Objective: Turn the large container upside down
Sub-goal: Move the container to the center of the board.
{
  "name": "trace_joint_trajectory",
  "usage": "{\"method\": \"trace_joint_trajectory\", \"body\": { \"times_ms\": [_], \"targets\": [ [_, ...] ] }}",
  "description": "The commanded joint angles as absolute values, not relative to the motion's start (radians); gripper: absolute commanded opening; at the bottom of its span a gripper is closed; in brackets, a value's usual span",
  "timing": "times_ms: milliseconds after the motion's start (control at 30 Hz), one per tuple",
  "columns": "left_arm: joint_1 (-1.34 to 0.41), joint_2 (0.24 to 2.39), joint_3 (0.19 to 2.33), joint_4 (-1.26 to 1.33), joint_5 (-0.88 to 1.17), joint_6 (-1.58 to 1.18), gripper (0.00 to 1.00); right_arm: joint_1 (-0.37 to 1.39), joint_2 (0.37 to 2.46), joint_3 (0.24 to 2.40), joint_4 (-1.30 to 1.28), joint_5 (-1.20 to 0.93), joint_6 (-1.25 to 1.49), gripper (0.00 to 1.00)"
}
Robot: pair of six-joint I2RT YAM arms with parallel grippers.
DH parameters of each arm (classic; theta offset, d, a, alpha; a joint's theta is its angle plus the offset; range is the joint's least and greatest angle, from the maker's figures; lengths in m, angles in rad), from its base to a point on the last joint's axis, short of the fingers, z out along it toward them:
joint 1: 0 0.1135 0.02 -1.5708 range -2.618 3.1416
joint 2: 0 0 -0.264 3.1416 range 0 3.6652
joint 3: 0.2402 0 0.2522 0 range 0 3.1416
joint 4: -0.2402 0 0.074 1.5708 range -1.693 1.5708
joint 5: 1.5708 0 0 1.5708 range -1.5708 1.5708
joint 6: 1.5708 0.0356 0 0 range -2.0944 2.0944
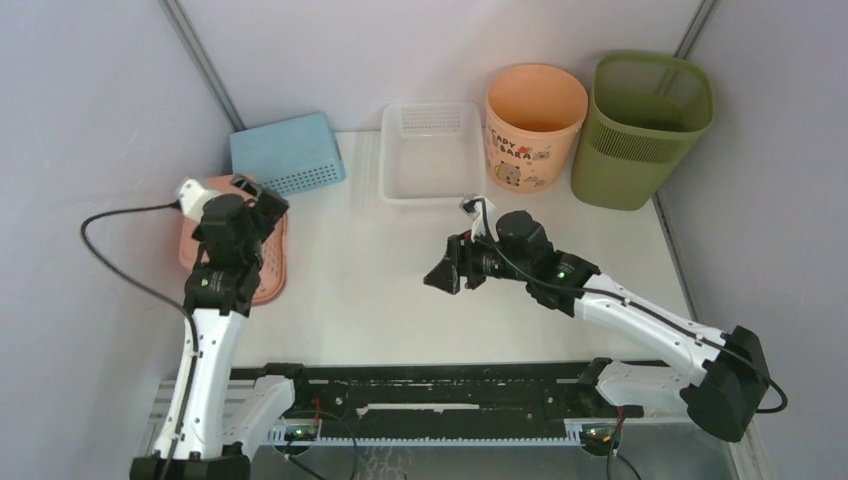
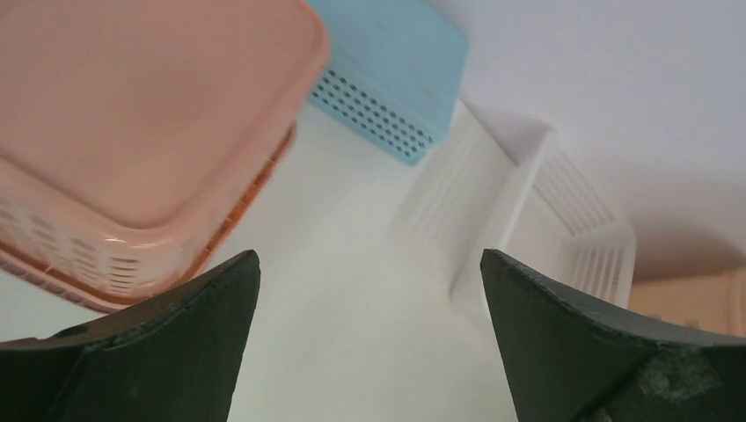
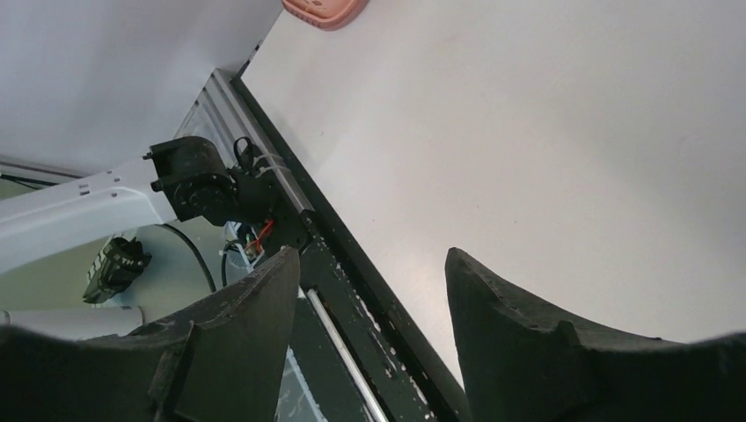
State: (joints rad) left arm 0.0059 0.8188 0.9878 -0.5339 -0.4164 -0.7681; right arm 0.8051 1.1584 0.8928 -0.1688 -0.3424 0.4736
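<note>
my left gripper point(image 1: 258, 200) hangs open by the pink basket point(image 2: 149, 97) at far left, on the move. my right gripper point(image 1: 441, 274), centre, is open and empty, likelier to reach. the bin point(image 1: 640, 140) stands upright at upper right, untouched.

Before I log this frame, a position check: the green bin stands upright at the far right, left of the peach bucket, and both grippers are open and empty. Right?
No: the green bin stands right of the peach bucket, not left, as the top view shows. The rest holds: it is upright, far right, and the left gripper and right gripper are open and empty.
</note>
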Motion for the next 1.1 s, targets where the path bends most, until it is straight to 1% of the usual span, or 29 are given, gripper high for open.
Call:
{"method": "trace_joint_trajectory", "body": {
  "times_ms": [0, 233, 367, 433, 467, 500, 533, 633, 800, 967, 1067],
  "targets": [
    [-0.125, 0.926, 1.082, -0.506, -0.363, -0.63, 1.0, 0.798, 1.074, 0.865, -0.227, -0.281, 0.481, 0.71],
    [-0.349, 1.045, 1.163, -0.48, -0.374, -0.571, 1.0, 0.793, 0.947, 0.778, -0.26, -0.232, 0.504, 0.75],
    [-0.456, 1.071, 1.138, -0.427, -0.33, -0.557, 1.0, 0.787, 0.907, 0.737, -0.298, -0.201, 0.512, 0.78],
    [-0.525, 1.077, 1.104, -0.408, -0.335, -0.552, 1.0, 0.785, 0.888, 0.709, -0.307, -0.189, 0.524, 0.84],
    [-0.556, 1.078, 1.082, -0.394, -0.332, -0.554, 1.0, 0.785, 0.878, 0.692, -0.304, -0.186, 0.531, 0.93],
    [-0.582, 1.079, 1.056, -0.381, -0.327, -0.56, 1.0, 0.784, 0.867, 0.676, -0.3, -0.184, 0.54, 0.96],
    [-0.61, 1.079, 1.033, -0.373, -0.327, -0.57, 1.0, 0.784, 0.86, 0.654, -0.292, -0.184, 0.55, 0.98],
    [-0.698, 1.077, 0.967, -0.351, -0.337, -0.592, 1.0, 0.784, 0.834, 0.592, -0.266, -0.176, 0.584, 1.0],
    [-0.788, 1.044, 0.89, -0.345, -0.35, -0.612, 1.0, 0.785, 0.79, 0.485, -0.201, -0.173, 0.654, 1.0],
    [-0.806, 0.969, 0.828, -0.344, -0.351, -0.62, 1.0, 0.785, 0.768, 0.46, -0.193, -0.154, 0.695, 1.0],
    [-0.805, 0.957, 0.82, -0.353, -0.367, -0.614, 1.0, 0.775, 0.774, 0.461, -0.176, -0.183, 0.713, 1.0]
  ]
}}
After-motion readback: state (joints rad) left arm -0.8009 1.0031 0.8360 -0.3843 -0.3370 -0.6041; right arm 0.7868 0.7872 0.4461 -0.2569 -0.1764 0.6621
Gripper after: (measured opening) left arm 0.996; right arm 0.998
